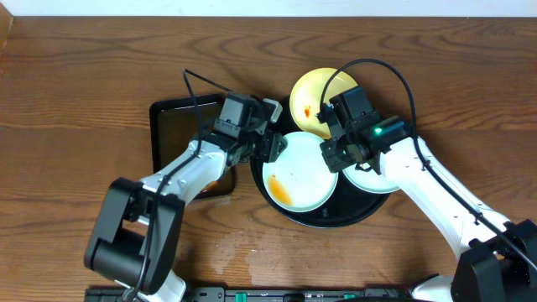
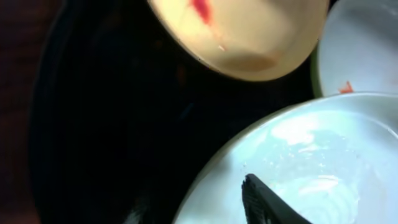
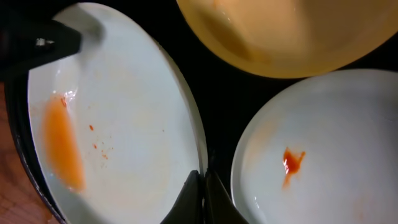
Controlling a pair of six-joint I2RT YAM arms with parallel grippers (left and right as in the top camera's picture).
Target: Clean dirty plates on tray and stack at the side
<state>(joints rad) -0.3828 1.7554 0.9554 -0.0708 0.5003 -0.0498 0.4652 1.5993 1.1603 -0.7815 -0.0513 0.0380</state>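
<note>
Overhead: 3 plates on tray [image 1: 336,220]; yellow plate [image 1: 309,99] far, near plate [image 1: 298,178] between left gripper [image 1: 270,148] and right gripper [image 1: 330,157], right plate [image 1: 361,179] just right of it.
Left wrist: 1 finger [image 2: 267,202] over near plate's rim; whether it grips, cannot tell.
Right wrist: right gripper pinched on near plate's right rim.
Progress: likely just starting; all 3 smeared, none stacked aside.

You have the round tray [image 1: 336,216] at the middle of the counter [image 1: 84,67], the smaller tray [image 1: 172,134] just left of it. The near plate [image 1: 298,180] lies in the round tray's left half, the right plate [image 3: 323,155] beside it, and the far plate [image 1: 312,99] sits behind both, overlapping the far rim.
</note>
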